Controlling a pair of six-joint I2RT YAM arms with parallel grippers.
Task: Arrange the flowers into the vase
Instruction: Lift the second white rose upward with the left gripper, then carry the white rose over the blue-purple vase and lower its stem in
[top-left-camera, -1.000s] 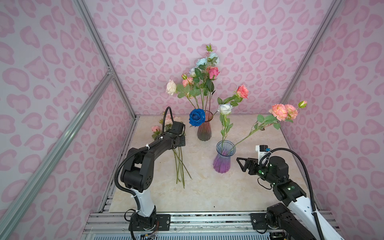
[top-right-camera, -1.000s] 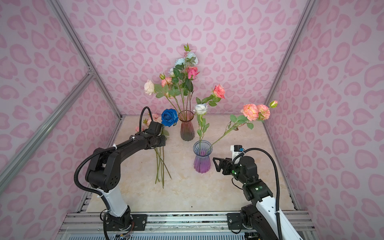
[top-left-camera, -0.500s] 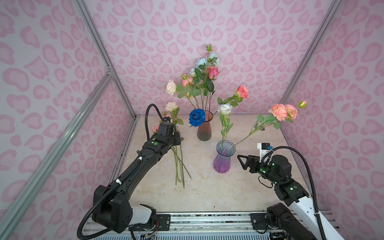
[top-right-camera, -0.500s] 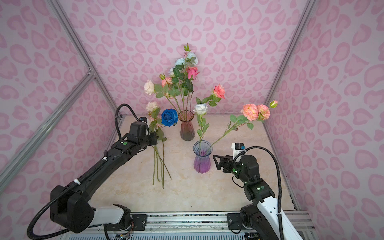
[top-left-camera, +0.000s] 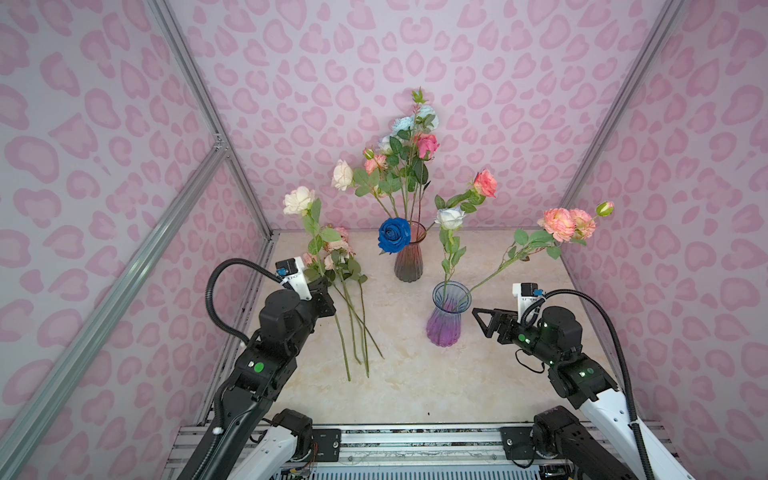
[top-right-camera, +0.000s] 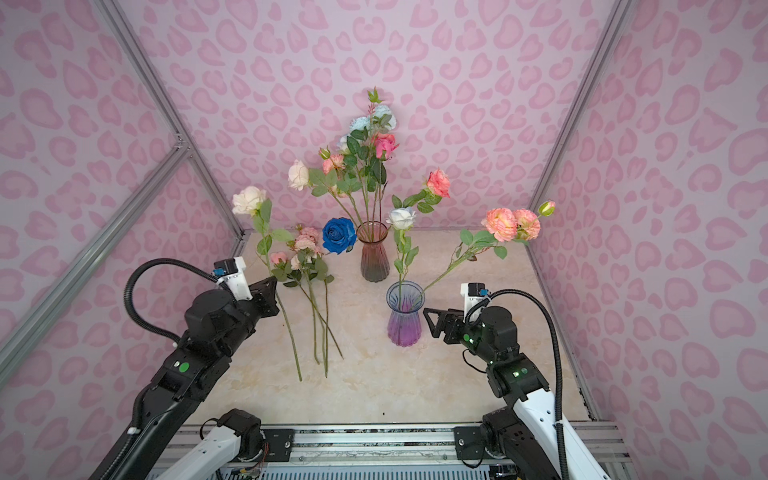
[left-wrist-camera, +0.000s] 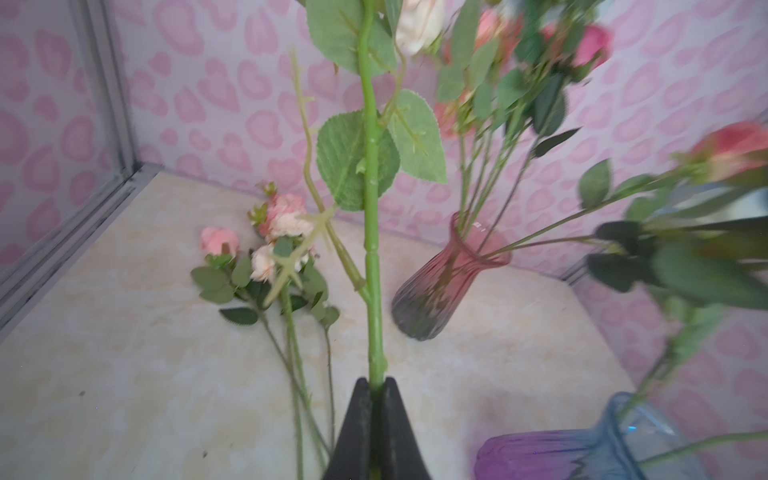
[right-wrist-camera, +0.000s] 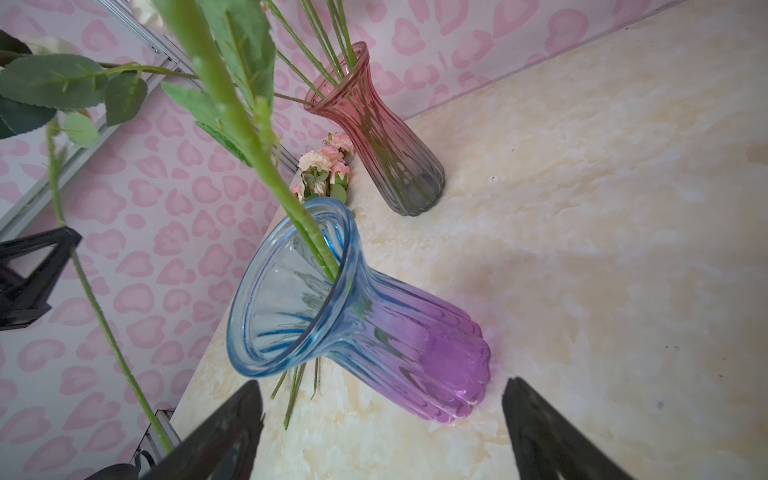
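Observation:
My left gripper (top-left-camera: 326, 291) (left-wrist-camera: 377, 380) is shut on the green stem (left-wrist-camera: 372, 249) of a cream rose (top-left-camera: 298, 200) (top-right-camera: 248, 200), held upright above the table's left side. Other pink flowers (top-left-camera: 336, 253) (top-right-camera: 305, 245) lie on the table behind it. The blue-and-purple vase (top-left-camera: 444, 320) (top-right-camera: 404, 316) (right-wrist-camera: 374, 324) holds a white rose and peach carnations (top-left-camera: 565, 223). My right gripper (top-left-camera: 482, 318) (right-wrist-camera: 382, 386) is open just right of this vase, apart from it.
A red-to-grey vase (top-left-camera: 409, 257) (top-right-camera: 374, 255) stands at the back middle, holding a deep blue rose (top-left-camera: 394, 235) and a tall mixed bunch (top-left-camera: 403, 166). Pink patterned walls (top-left-camera: 685, 208) close in the beige table (top-left-camera: 415, 382) on three sides.
My left gripper has lifted the cream rose off the pile, raised it upright and drawn back toward the front. The right arm has barely moved.

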